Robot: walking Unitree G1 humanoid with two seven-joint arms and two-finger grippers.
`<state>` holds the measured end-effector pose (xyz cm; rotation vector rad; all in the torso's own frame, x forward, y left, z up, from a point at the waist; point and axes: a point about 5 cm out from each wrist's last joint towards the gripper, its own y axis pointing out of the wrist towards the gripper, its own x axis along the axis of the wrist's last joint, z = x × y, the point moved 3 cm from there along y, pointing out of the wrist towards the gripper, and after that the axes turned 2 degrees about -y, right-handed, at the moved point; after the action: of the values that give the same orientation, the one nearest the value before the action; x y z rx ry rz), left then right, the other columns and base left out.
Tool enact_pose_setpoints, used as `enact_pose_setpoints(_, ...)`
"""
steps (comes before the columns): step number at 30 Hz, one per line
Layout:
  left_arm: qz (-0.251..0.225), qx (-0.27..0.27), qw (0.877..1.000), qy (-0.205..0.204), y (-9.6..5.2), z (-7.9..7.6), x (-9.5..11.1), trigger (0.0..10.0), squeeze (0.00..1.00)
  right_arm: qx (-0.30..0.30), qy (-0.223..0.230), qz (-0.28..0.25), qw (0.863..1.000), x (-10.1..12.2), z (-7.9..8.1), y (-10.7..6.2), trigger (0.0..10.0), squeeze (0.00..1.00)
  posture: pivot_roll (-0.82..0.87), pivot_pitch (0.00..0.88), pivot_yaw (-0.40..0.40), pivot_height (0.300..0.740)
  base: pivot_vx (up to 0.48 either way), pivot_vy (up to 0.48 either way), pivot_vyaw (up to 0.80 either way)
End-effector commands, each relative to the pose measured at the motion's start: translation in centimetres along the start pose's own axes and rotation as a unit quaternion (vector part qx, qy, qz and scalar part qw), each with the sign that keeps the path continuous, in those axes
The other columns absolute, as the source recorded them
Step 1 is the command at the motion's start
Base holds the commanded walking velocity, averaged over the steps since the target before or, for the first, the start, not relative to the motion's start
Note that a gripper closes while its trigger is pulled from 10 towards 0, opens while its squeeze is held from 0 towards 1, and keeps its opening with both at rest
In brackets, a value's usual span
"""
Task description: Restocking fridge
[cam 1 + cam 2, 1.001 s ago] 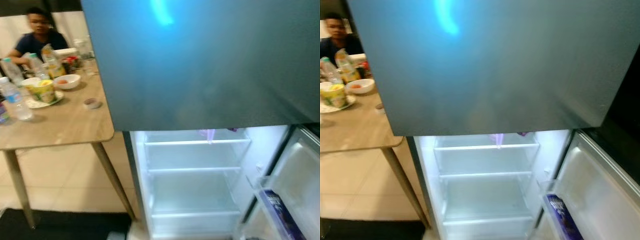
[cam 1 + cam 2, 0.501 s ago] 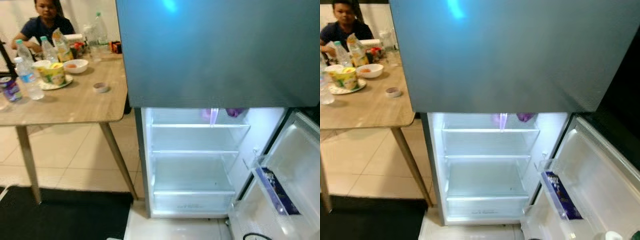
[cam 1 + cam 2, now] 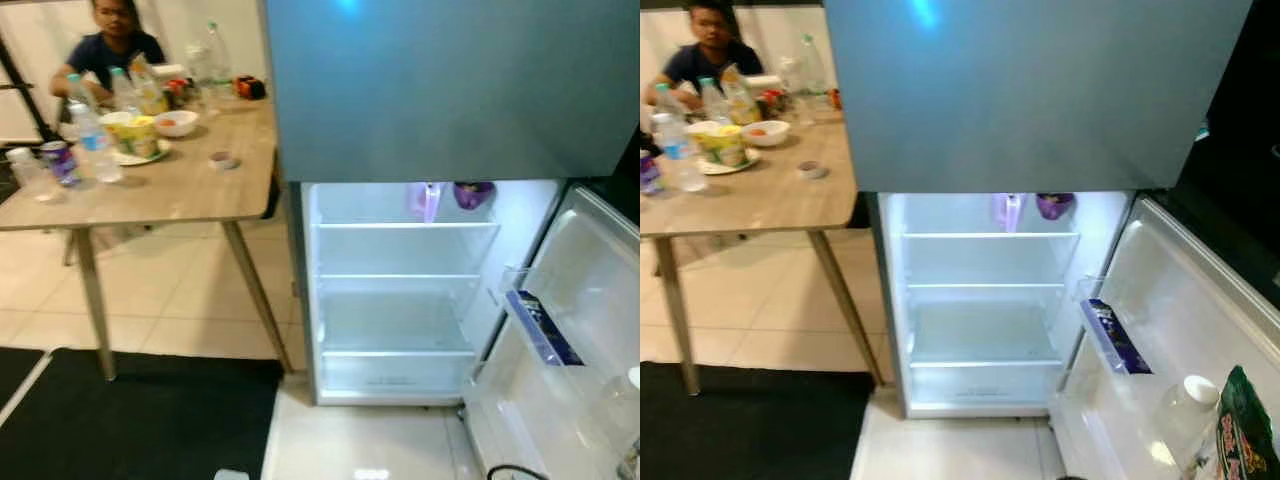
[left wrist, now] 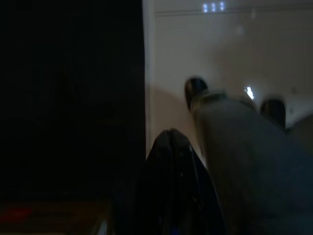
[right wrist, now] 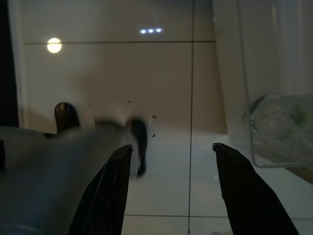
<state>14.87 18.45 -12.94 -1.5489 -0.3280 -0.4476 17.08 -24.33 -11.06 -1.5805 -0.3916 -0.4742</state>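
Open fridge [image 3: 400, 300] in the centre of the frame, lower compartment lit and its glass shelves bare. Two purple items [image 3: 472, 193] at the back of the top shelf, too small to identify. Closed grey-blue freezer door [image 3: 450, 90] across the upper frame. Fridge door [image 3: 1180, 350] swung out toward the lower right, with a dark blue packet [image 3: 1114, 337] standing in its upper door bin. Lower on the door, at the lower right corner of the right eye view, a clear bottle with a white cap [image 3: 1187, 400] and a green snack bag [image 3: 1240, 430].

Wooden dining surface [image 3: 150, 190] at upper left, just beside the fridge, carrying water bottles [image 3: 90, 140], a white bowl [image 3: 178, 123], a yellow cup on a plate [image 3: 135, 135], a purple can [image 3: 62, 162] and a small dish [image 3: 222, 160]. Seated person in a dark shirt [image 3: 110, 50] behind it, blurred. Pale floor tiles [image 3: 180, 300] beneath, black mat [image 3: 130, 420] at lower left.

Right claw [image 5: 171, 186] hanging over glossy tile, black fingers [image 5: 102, 196] spread wide apart. Left claw [image 4: 171, 181] in a very dark view over tile beside the mat, fingers seemingly pressed together.
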Motion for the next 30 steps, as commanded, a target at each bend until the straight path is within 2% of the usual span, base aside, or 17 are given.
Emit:
enact_pose_setpoints(1, 0.027, -0.001, 1.0, 0.003, -0.17, -0.03, -1.34, 10.0, 0.0, -0.004, 0.009, 0.021, 1.0, -1.49, -0.31, -0.27, 10.0, 0.0, -0.11, 0.0, 0.019, 0.74, -0.349, 0.0, -0.77)
enact_pose_setpoints(9, 0.028, -0.001, 1.0, 0.001, -0.19, -0.01, -1.43, 10.0, 0.0, -0.008, 0.011, 0.02, 1.0, -1.56, -0.44, -0.31, 10.0, 0.0, -0.11, 0.0, 0.019, 0.74, -0.352, 0.0, -0.77)
enact_pose_setpoints(12, 0.027, 0.0, 1.0, 0.001, -0.19, 0.01, -1.43, 10.0, 0.0, -0.013, 0.014, 0.019, 1.0, -1.58, -0.64, -0.35, 10.0, 0.0, -0.11, 0.0, 0.02, 0.74, -0.322, 0.0, 0.0)
enact_pose_setpoints(17, 0.023, -0.002, 1.0, 0.009, -0.2, 0.08, -1.32, 10.0, 0.0, -0.014, 0.015, 0.02, 1.0, -1.67, -0.65, -0.36, 10.0, 0.0, -0.11, 0.0, 0.021, 0.74, 0.0, 0.0, 0.0)
enact_pose_setpoints(26, 0.02, -0.018, 1.0, -0.017, -0.27, 0.06, -1.36, 10.0, 0.0, -0.017, 0.019, 0.023, 0.999, -1.9, -0.75, -0.42, 10.0, 0.0, -0.11, 0.0, 0.021, 0.74, 0.0, 0.0, 0.0)
enact_pose_setpoints(30, 0.023, -0.022, 0.999, -0.013, -0.28, -0.02, -1.46, 10.0, 0.0, -0.018, 0.02, 0.023, 0.999, -1.93, -0.81, -0.43, 10.0, 0.0, -0.12, 0.0, 0.02, 0.74, 0.0, -0.388, 0.0)
